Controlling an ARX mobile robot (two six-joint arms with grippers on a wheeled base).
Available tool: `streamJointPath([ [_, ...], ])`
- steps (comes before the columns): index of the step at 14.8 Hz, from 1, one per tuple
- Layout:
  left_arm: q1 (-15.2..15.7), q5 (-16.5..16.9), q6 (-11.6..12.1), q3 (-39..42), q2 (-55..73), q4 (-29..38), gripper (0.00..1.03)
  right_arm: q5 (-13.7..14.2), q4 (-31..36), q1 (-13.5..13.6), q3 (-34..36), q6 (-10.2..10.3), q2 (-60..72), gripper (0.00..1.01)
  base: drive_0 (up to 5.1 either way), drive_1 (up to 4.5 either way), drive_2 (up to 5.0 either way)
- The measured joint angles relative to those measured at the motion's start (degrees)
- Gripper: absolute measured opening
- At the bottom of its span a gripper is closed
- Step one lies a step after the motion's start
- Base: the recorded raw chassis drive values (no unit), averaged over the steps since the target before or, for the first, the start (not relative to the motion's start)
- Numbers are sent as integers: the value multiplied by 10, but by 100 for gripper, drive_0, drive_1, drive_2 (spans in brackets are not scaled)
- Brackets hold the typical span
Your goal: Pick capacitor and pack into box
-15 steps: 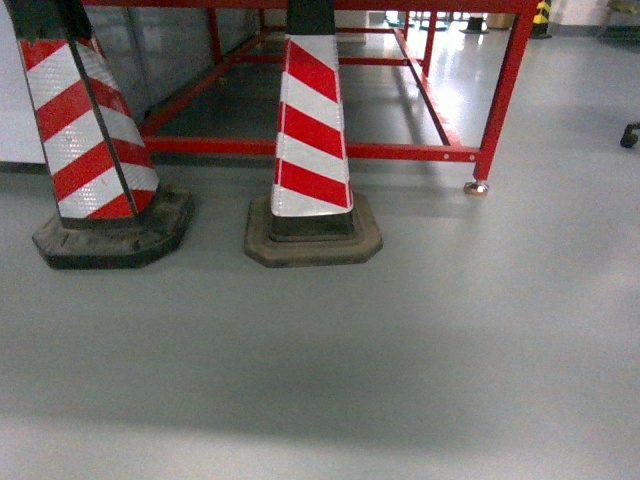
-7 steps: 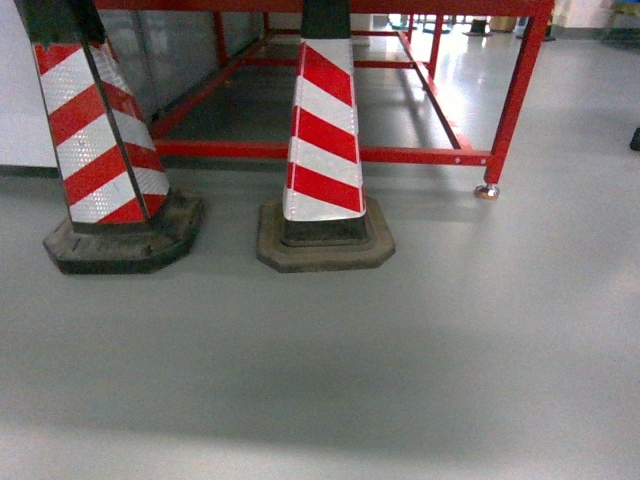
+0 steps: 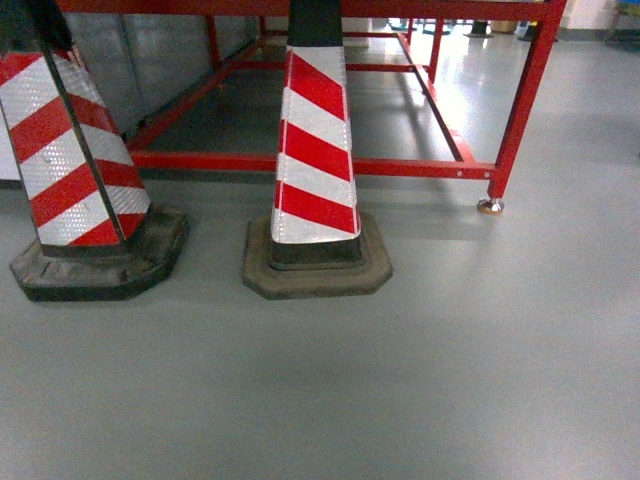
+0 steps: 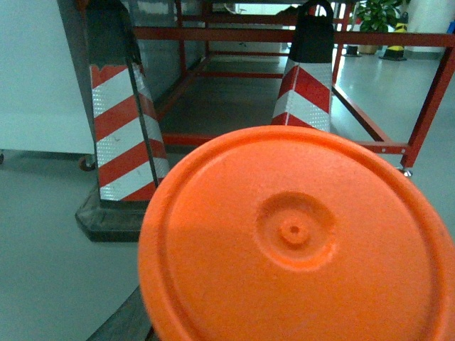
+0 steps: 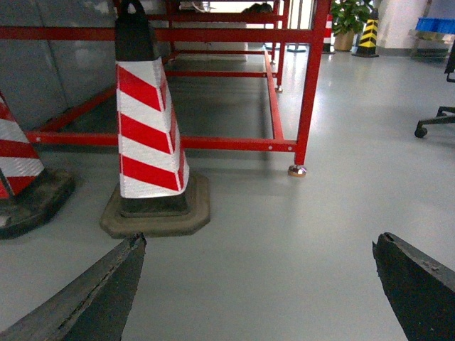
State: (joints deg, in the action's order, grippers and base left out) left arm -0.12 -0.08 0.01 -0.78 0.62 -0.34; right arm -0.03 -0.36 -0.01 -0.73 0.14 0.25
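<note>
An orange round capacitor [image 4: 298, 241] fills most of the left wrist view, its flat end with a small centre dimple facing the camera. It is held off the floor in my left gripper, of which only a dark finger [image 4: 128, 320] shows at the lower left. My right gripper [image 5: 257, 245] hangs open over bare grey floor with nothing between its two dark fingertips. The box is out of view. Neither gripper shows in the head view.
Two red-and-white striped cones on black bases stand ahead, one at the left [image 3: 70, 180] and one in the middle [image 3: 315, 170]. Behind them is a red steel frame [image 3: 520, 110] on small feet. A chair castor [image 5: 421, 131] sits at the far right.
The head view has shifted: both cones now sit lower and further left in the picture, and the red frame's foot has dropped lower.
</note>
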Motion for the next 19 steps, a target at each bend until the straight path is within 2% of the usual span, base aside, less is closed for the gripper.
streamJointPath([
  [14, 0, 1, 0, 0, 0, 1, 44, 0, 0, 0, 0, 0, 0, 98, 262, 222, -508],
  [17, 0, 1, 0, 0, 0, 0, 44, 0, 1, 0, 0, 0, 0, 98, -2, 364, -367],
  [19, 0, 0, 0, 0, 0, 1, 44, 0, 3, 0, 0, 0, 0, 98, 0, 0, 0],
])
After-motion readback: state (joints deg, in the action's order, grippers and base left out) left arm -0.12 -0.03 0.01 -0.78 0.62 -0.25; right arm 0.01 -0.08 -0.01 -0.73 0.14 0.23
